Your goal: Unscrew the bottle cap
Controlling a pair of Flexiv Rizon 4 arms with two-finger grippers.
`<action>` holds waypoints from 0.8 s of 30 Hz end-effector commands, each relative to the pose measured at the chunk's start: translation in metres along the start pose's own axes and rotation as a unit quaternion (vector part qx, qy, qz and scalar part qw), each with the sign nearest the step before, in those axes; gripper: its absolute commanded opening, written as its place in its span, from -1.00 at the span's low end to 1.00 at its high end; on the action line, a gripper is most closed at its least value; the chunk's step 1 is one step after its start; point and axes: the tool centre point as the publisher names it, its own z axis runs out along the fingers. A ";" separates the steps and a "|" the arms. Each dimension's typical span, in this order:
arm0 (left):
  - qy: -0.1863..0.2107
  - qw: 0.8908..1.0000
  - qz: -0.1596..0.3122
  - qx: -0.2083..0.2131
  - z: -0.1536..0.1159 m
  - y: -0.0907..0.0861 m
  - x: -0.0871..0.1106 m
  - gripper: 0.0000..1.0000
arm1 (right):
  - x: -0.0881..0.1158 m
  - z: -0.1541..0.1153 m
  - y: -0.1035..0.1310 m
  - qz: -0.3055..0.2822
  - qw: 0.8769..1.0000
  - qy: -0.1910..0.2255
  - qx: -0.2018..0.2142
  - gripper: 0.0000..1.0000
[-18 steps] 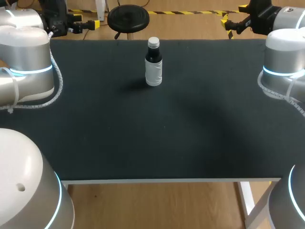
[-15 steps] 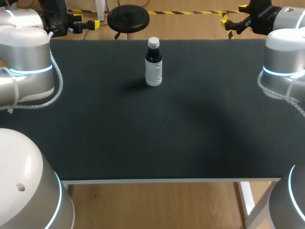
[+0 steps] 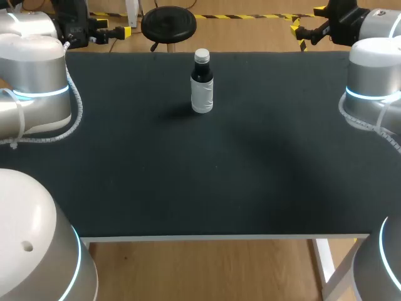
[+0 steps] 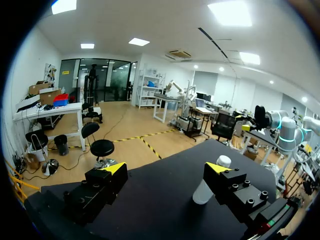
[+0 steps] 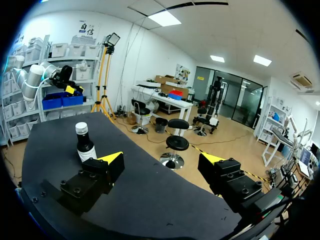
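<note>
Seen from the head camera, the bottle stands upright on the black table, toward 12 o'clock of the tabletop and a little in from the far edge. Its white cap is on the neck; the shoulder is dark and a white label wraps the lower body. Nothing touches it.

Both arms are well apart from the bottle. The left gripper sits off the table's 11 o'clock corner and the right gripper off the 1 o'clock corner. From this height the fingers are too small to judge.

Only the wrist cameras settle that. In the left wrist view, the left gripper has its yellow-tipped fingers spread wide with bare table between them. The bottle lies ahead at about 1 o'clock, partly hidden behind one finger, so only its pale lower body and cap show.

In the right wrist view, the right gripper is likewise spread wide and holds nothing. The bottle stands ahead at about 10 o'clock, beyond one finger. Here the cap and dark shoulder are plain, while the finger covers most of the label. The left arm shows far beyond the bottle.
</note>
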 end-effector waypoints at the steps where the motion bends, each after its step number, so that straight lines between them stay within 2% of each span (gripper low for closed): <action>1: 0.001 1.000 0.000 0.000 0.000 0.000 0.000 1.00 | 0.000 0.000 -0.001 0.000 1.000 0.001 -0.001 1.00; 22: 0.001 1.000 0.000 0.000 0.000 0.000 0.000 1.00 | 0.000 0.000 -0.001 0.000 1.000 0.001 -0.001 1.00; 24: 0.005 1.000 0.010 0.005 0.002 0.005 0.005 1.00 | 0.000 0.000 -0.001 0.000 1.000 0.001 -0.001 1.00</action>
